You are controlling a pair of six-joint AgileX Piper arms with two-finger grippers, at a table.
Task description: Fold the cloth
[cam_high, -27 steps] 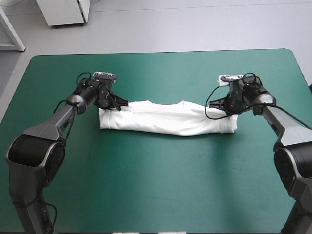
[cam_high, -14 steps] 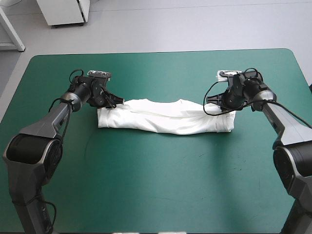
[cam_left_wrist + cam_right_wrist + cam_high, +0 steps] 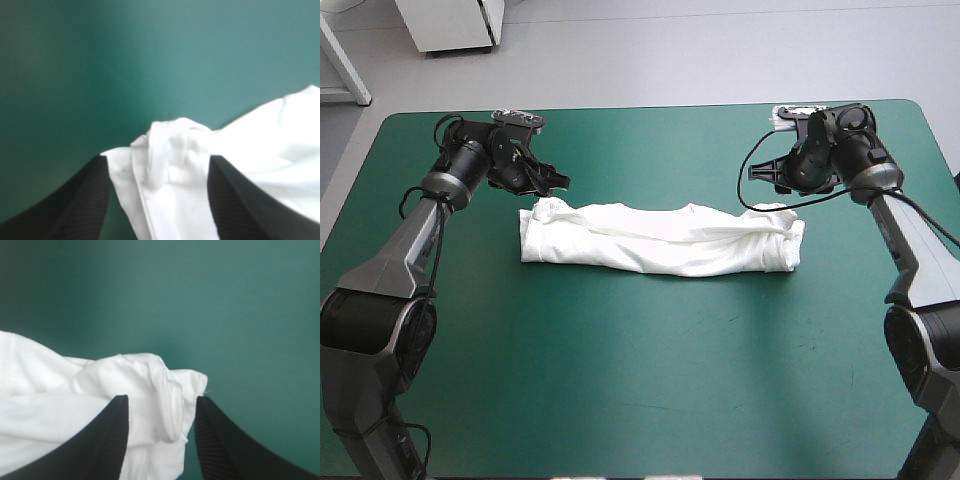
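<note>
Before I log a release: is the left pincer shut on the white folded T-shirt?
No, the left pincer stands open, the T-shirt lying free below it.

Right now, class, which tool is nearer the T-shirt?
Left, narrowly. The left tool hangs open just past the left end of the T-shirt, toward the far edge; the right tool, also open, hangs past its right end, slightly farther off.

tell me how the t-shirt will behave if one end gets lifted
Probably floppy: the T-shirt lies in soft wrinkled folds, so its middle would sag. Loose layers at its ends may fall open. Thin fabric, likely light.
</note>
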